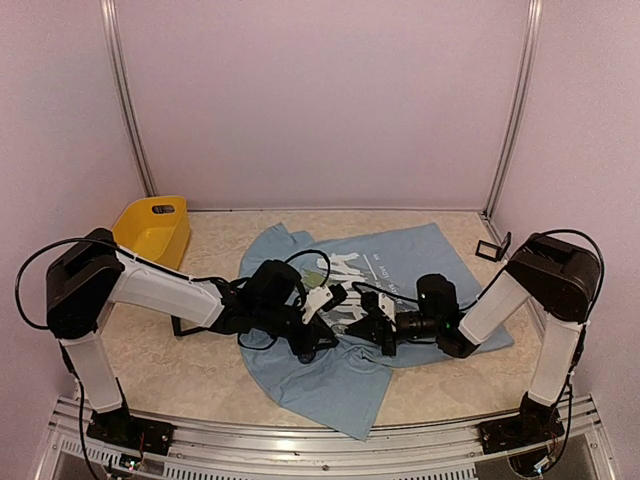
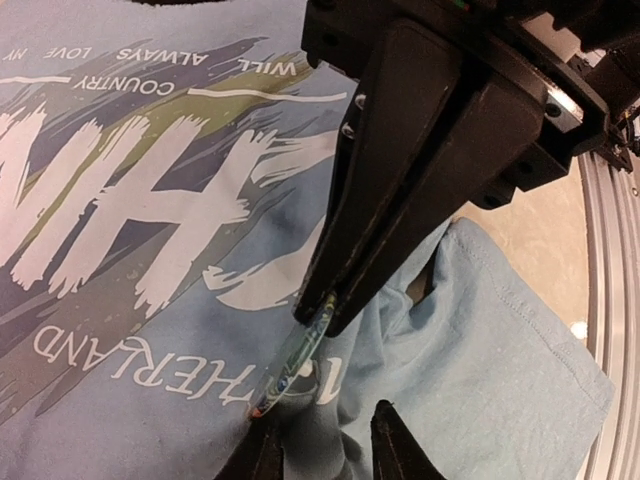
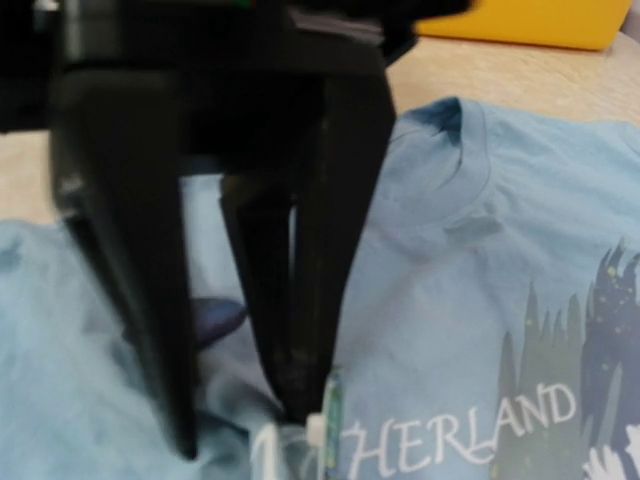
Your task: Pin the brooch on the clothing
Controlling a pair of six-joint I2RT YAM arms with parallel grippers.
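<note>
Near the centre of the table (image 1: 200, 370), the T-shirt (image 1: 410, 255) lies spread: soft, light, probably prone to bunching. The right gripper (image 2: 325, 305) pinches the brooch (image 2: 303, 352) (slim, seemingly stiff, likely fragile) over the chest print (image 2: 150, 200). The left gripper (image 2: 325, 455), fingers parted, straddles cloth, which is best held beside the pin.
</note>
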